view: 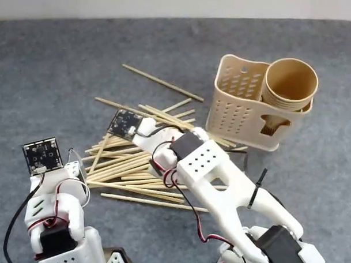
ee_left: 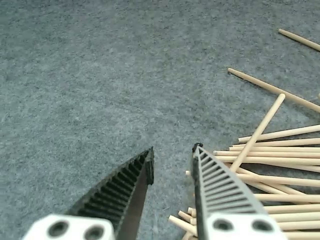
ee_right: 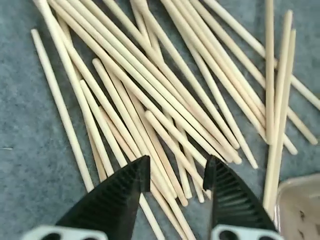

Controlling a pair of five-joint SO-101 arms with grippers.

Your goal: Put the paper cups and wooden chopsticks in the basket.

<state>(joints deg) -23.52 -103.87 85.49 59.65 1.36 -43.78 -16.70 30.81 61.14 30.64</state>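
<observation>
Right end effector [ee_right: 177, 160] gapes over chopsticks [ee_right: 150, 75], basket [ee_right: 300, 210] cropped.

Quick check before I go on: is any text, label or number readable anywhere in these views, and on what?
No text can be read.
The basket, paper cups and chopsticks show no print.
On the left arm's black board and the right arm's black board, any marking is too small to read.

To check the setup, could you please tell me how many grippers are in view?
2. The left gripper, open, hangs over bare mat at the edge of the chopsticks. The right gripper, open, hangs over the chopsticks near the basket.
</observation>
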